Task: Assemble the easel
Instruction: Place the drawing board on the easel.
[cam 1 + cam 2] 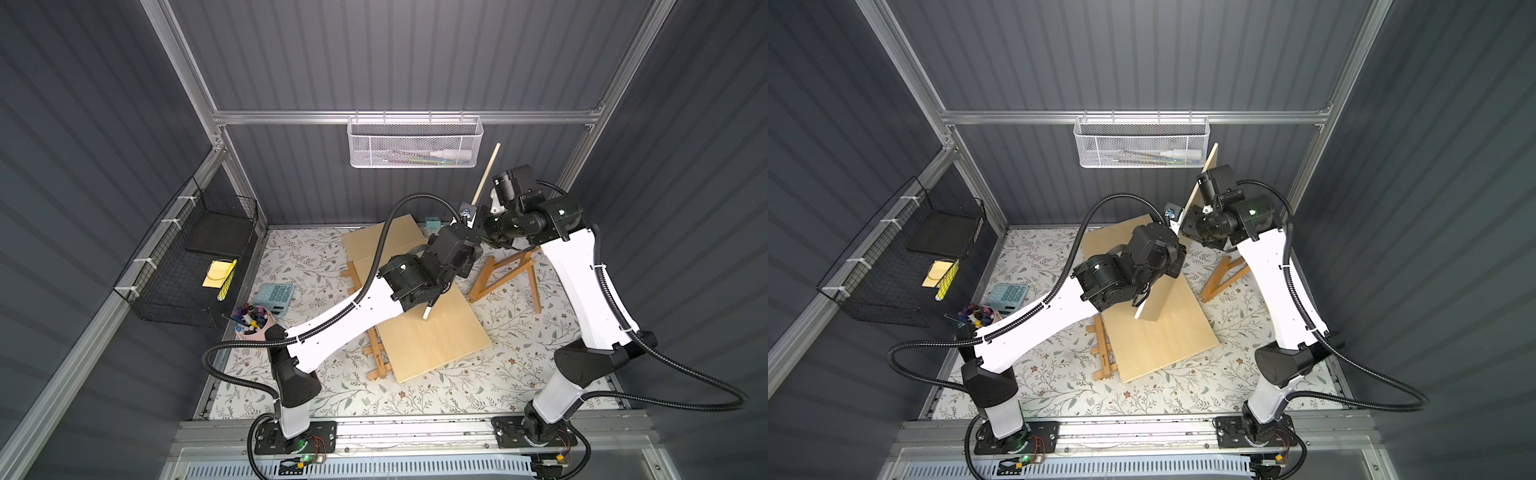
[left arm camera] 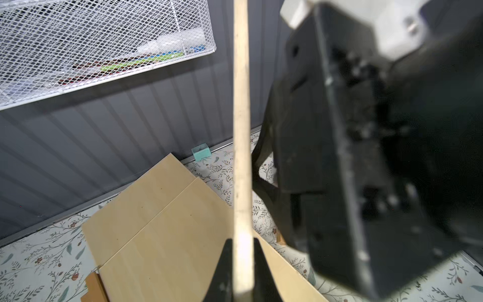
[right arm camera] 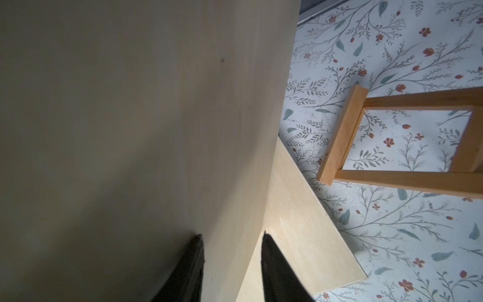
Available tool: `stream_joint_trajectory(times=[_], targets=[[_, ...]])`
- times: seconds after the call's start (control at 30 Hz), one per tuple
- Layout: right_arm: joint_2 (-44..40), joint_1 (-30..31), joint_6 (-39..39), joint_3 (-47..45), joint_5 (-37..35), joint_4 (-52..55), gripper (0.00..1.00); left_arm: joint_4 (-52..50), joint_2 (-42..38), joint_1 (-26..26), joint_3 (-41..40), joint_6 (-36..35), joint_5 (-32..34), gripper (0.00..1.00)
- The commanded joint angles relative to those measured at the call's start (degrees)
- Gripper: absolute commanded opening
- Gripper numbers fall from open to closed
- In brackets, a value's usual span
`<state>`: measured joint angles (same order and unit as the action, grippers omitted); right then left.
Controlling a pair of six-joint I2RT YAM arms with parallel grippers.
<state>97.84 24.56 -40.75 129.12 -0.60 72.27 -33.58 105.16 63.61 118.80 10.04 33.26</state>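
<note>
My left gripper (image 2: 241,240) is shut on the edge of a pale plywood board (image 1: 1208,166), which it holds raised on edge and tilted toward the back wall. This board shows edge-on in a top view (image 1: 486,174) and in the left wrist view (image 2: 240,130). My right gripper (image 3: 231,235) is up beside the board's face (image 3: 130,130), jaws apart, gripping nothing. A wooden A-frame easel (image 1: 505,270) stands at the right, also visible in the right wrist view (image 3: 339,138). Two more pale boards (image 1: 436,336) lie flat on the table over another wooden frame (image 1: 376,365).
A white mesh basket (image 1: 413,143) hangs on the back rail close to the raised board's top. A black wire basket (image 1: 187,257) hangs at the left wall. A teal calculator (image 1: 274,295), a pink cup of pens (image 1: 253,322) and a small teal box (image 1: 432,221) sit on the floral table.
</note>
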Motion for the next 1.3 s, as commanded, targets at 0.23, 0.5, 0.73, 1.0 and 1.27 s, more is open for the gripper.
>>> stream_joint_trajectory(times=[0.23, 0.5, 0.73, 1.0, 1.27], targets=[[-7.1, -0.1, 2.6, -1.0, -0.4, -11.5, 0.39, 5.7, 5.6, 2.7, 10.2, 1.1, -7.3, 0.0], [-6.6, -4.9, -1.0, -1.5, 5.6, -12.4, 0.4, 6.2, 5.2, 2.8, 9.4, 1.3, -7.9, 0.0], [-2.4, -5.4, -2.6, -0.7, 8.0, -6.5, 0.41, 8.7, 3.6, 2.7, 5.8, 1.2, -7.3, 0.0], [-0.1, -5.4, -2.8, -3.0, 10.0, -1.6, 0.41, 12.7, 3.9, 3.9, 4.3, -1.8, -4.8, 0.0], [-0.9, -3.9, -2.0, -7.7, 9.5, 3.5, 0.38, 16.3, 9.2, 6.8, 8.1, -5.9, -4.6, 0.0]])
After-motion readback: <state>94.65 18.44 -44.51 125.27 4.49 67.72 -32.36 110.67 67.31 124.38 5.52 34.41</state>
